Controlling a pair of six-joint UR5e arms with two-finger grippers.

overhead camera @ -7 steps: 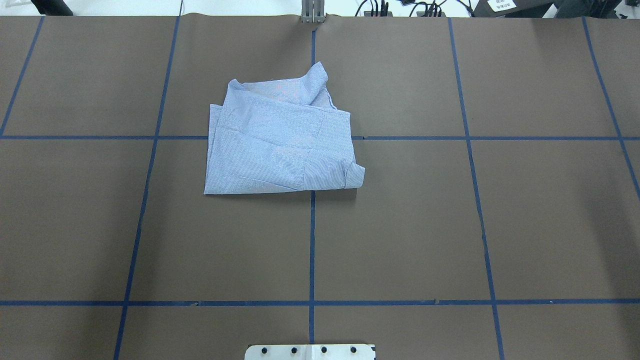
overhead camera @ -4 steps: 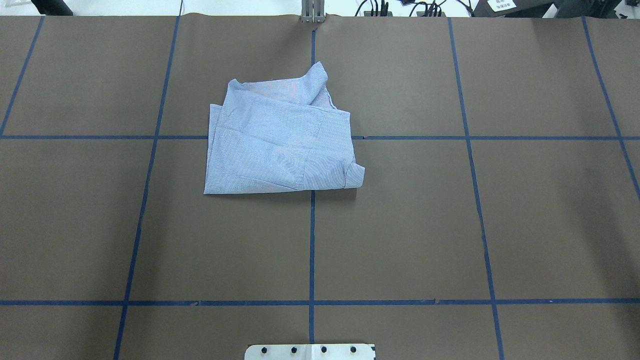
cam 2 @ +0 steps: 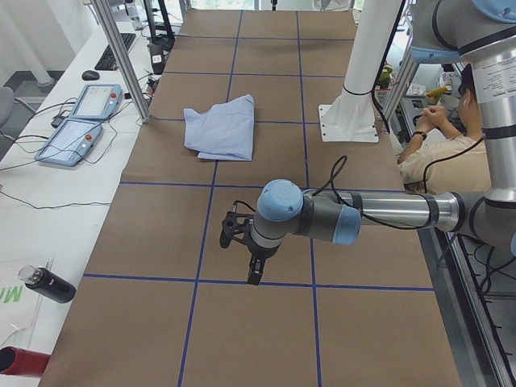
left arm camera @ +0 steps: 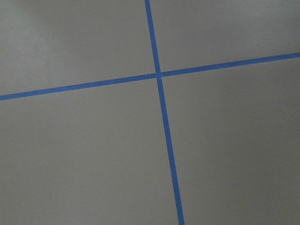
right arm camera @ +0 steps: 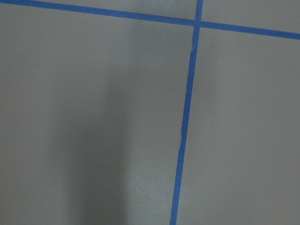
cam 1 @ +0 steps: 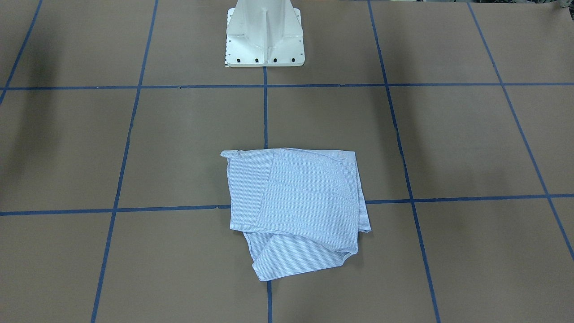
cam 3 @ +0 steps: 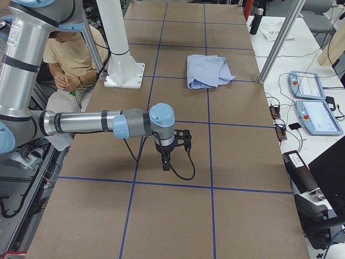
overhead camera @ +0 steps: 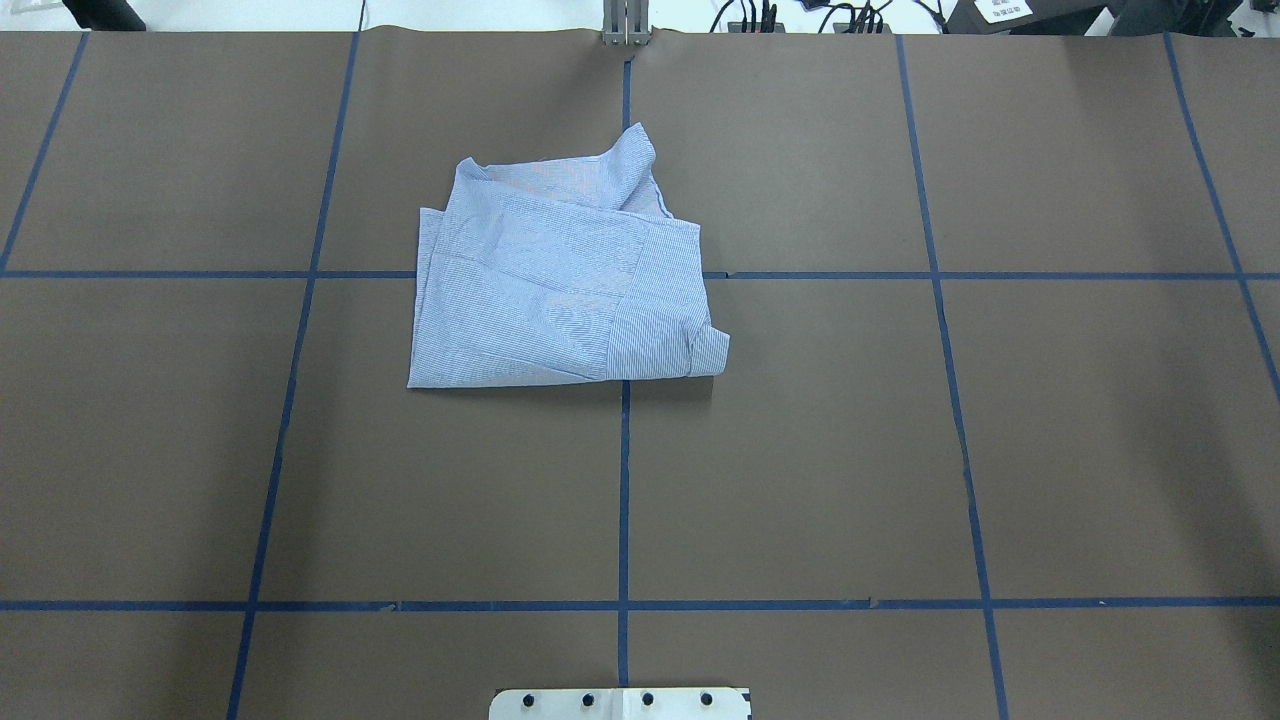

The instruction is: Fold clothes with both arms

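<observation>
The left gripper [cam 2: 253, 274] hangs fingers-down above the brown paper near a tape crossing. It shows only in the left side view, and it is open. The right gripper [cam 3: 166, 165] hangs the same way at the table's other end, a black cable looping beside it, and it is open too. Both are well apart from the shirt [overhead camera: 560, 290]. The left arm [cam 2: 379, 214] and right arm [cam 3: 81, 121] reach out level from the robot's side.

The shirt lies folded into a rough square on the far half of the table [overhead camera: 800, 450], across a crossing of the blue tape lines [overhead camera: 624, 480], with one loose flap sticking out at its far edge. The white pedestal base [cam 1: 264, 36] stands at the robot's edge.

Two teach pendants [cam 2: 76, 133] lie on a white side bench with cables, by an aluminium post [cam 2: 121, 56]. A black bottle [cam 2: 48, 284] lies nearer. A seated person [cam 3: 67, 59] is partly hidden behind the arm.

Both wrist views show only paper and tape. A white label [overhead camera: 1003, 10] at the far edge is too small to read.
</observation>
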